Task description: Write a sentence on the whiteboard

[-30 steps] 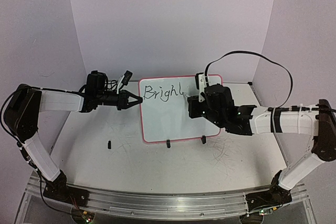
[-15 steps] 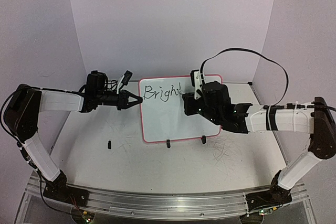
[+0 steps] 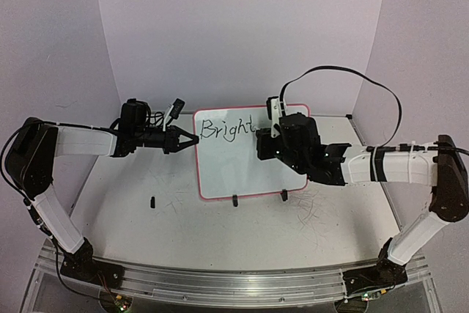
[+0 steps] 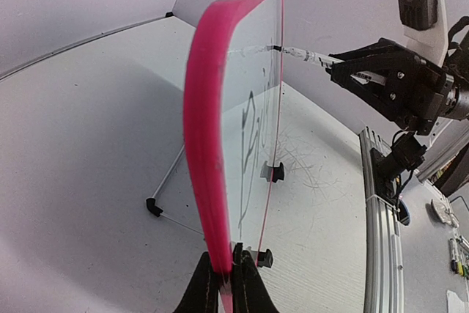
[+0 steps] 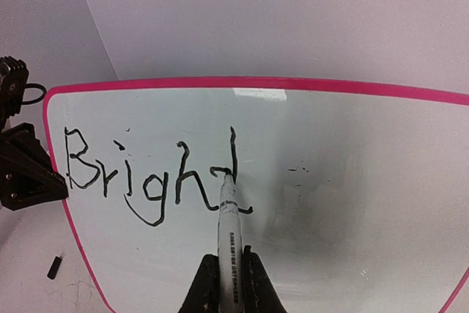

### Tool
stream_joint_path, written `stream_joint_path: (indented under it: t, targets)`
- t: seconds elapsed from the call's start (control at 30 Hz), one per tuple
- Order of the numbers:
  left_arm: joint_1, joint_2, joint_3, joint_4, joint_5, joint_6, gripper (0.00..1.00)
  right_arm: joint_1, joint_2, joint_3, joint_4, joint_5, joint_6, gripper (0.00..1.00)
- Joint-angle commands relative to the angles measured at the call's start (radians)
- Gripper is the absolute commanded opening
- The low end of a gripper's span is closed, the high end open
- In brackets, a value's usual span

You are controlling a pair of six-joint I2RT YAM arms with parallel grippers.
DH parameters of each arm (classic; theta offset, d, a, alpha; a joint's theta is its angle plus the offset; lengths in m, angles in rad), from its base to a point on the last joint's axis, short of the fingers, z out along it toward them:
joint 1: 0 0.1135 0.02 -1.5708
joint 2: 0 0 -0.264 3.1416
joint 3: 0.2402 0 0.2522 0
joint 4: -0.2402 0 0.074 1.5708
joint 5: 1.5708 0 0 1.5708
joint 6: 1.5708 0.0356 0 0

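Note:
The whiteboard [image 3: 234,163] with a pink frame stands upright on two black clip feet in mid-table. Black letters "Bright" [image 5: 146,174] run along its top; the crossbar of the "t" is part drawn. My left gripper [image 3: 192,139] is shut on the board's left edge, seen edge-on in the left wrist view [image 4: 220,144]. My right gripper [image 5: 229,273] is shut on a white marker [image 5: 229,229] whose tip touches the board at the "t". In the top view the right gripper [image 3: 265,144] is in front of the board's upper right part.
A small black piece [image 3: 153,201] lies on the table left of the board. Purple walls close in the back and sides. The table surface carries many old scratch marks [image 3: 315,210]. A rail [image 4: 381,210] runs along the near edge.
The right gripper moved left and up along the board. The stem of the "t" already stood after "Brigh", and its crossbar has begun. The left gripper has not moved.

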Motion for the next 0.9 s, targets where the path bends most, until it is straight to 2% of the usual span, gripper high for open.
stream_joint_path:
  t: [0.0, 0.3, 0.4, 0.5, 0.57, 0.7, 0.87]
  targets:
    - [0.004, -0.053, 0.006, 0.072, -0.019, 0.054, 0.00, -0.002, 0.000, 0.033, -0.027, 0.068, 0.017, 0.00]
    - [0.004, -0.051, 0.007, 0.072, -0.018, 0.054, 0.00, -0.002, -0.020, 0.030, -0.046, 0.100, 0.024, 0.00]
    - [0.004, -0.049, 0.007, 0.072, -0.019, 0.054, 0.00, 0.004, -0.038, 0.024, -0.005, 0.033, -0.020, 0.00]
    - [0.004, -0.048, 0.006, 0.072, -0.022, 0.054, 0.00, 0.035, -0.120, -0.028, 0.081, -0.052, -0.096, 0.00]
    - [0.005, -0.049, 0.005, 0.073, -0.026, 0.055, 0.00, 0.035, -0.188, -0.089, 0.108, -0.056, -0.114, 0.00]
    - [0.004, -0.046, 0.010, 0.071, -0.024, 0.055, 0.00, 0.023, -0.230, -0.144, 0.048, 0.036, -0.142, 0.00]
    - [0.004, -0.051, 0.007, 0.071, -0.027, 0.054, 0.00, 0.021, -0.246, -0.140, 0.026, -0.001, -0.134, 0.00]
